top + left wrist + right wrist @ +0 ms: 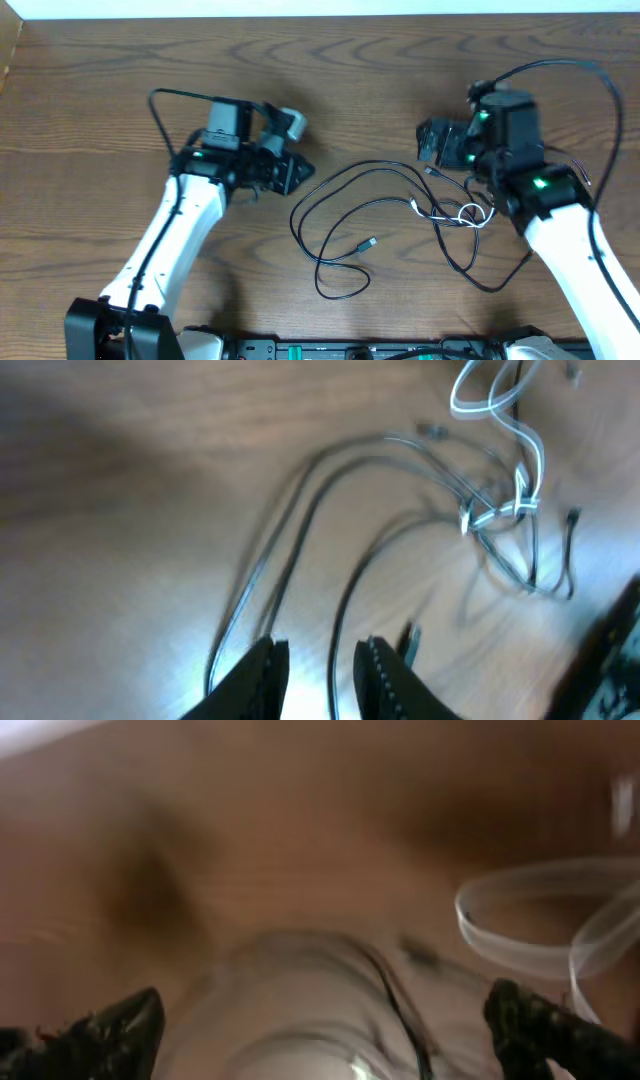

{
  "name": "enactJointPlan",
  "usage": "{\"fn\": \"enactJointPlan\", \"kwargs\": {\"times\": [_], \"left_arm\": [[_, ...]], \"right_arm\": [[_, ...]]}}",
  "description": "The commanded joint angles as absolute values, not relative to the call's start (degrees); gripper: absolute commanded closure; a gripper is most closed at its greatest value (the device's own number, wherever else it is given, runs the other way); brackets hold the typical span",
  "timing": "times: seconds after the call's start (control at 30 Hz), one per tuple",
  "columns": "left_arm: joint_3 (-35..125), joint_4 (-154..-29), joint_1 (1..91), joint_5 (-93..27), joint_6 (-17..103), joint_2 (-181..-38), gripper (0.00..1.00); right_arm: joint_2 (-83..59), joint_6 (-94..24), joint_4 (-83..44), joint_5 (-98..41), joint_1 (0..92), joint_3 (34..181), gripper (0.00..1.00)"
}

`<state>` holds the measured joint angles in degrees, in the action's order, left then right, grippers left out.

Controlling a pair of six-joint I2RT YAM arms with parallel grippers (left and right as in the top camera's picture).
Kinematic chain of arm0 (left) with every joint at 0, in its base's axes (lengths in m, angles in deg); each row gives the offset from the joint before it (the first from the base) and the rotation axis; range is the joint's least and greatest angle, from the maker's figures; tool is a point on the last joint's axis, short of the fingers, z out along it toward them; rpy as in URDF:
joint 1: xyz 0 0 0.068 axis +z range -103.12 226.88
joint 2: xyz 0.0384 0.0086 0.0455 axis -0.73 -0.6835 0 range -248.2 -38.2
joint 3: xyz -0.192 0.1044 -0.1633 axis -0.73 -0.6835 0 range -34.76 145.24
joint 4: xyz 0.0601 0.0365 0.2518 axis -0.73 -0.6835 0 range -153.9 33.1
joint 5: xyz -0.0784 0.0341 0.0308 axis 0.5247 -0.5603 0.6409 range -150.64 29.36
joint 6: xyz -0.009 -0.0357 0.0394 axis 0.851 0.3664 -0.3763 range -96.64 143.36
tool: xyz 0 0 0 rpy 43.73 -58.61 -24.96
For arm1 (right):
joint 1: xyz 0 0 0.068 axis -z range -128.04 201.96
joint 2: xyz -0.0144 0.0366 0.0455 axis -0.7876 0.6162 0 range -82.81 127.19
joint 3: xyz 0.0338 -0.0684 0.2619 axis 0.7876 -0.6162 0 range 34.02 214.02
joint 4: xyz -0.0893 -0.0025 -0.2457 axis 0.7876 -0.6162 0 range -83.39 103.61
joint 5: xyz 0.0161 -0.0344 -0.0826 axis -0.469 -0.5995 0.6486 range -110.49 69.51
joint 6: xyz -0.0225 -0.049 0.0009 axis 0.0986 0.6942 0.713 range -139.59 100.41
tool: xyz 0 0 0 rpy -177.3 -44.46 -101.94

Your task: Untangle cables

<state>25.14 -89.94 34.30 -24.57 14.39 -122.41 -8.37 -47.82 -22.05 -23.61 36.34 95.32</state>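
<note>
Wooden table (pixel 100 80) fills the frame, and the left arm (pixel 180 230) comes up from the lower left while the right arm (pixel 570 220) comes from the lower right. The left gripper (pixel 292 172) sits left of centre, just off the cable loops. From its wrist, its fingers (pixel 262 680) show only a narrow gap, and one black cord runs down through it, not pinched. The right gripper (pixel 432 140) is in the upper right, and its fingertips (pixel 115 1030) are spread wide with nothing between them. The cables (pixel 340 215) lie loose on the table in the centre, looping toward the lower middle. A pale knotted loop (pixel 472 213) bunches right beside the right arm. One small plug (pixel 371 243) rests inside the loops.
</note>
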Motion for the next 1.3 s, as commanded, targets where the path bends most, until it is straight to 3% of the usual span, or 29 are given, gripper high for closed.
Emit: {"fn": "enactJointPlan", "kwargs": {"times": [0.0,0.3,0.47,0.57,0.87,1.07,1.27], "left_arm": [[25.03,-91.44,31.33,-32.94,11.16,-122.06,0.72],[25.03,-95.09,27.51,-34.80,9.89,-122.06,0.70],[25.03,-96.34,27.51,-34.80,9.89,-122.06,0.69],[25.03,-96.62,27.51,-34.80,9.89,-122.06,0.69],[25.03,-96.80,27.51,-34.80,9.89,-122.06,0.69],[25.03,-97.17,27.51,-34.80,9.89,-122.08,0.69],[25.03,-97.15,27.51,-34.80,9.89,-122.10,0.69]], "right_arm": [[-4.90,-60.80,-27.14,-21.70,36.30,96.01,0.01],[1.00,-62.53,-44.08,-24.04,33.48,95.53,0.01],[0.98,-68.34,-47.19,-23.63,33.17,92.89,0.14],[1.00,-68.89,-42.49,-21.44,33.22,88.93,0.14],[1.09,-68.36,-17.42,-20.13,32.47,75.34,0.30],[1.09,-64.47,-13.77,-13.22,32.89,74.03,0.32],[1.11,-64.51,-6.86,-13.27,32.78,74.03,0.51]]}}
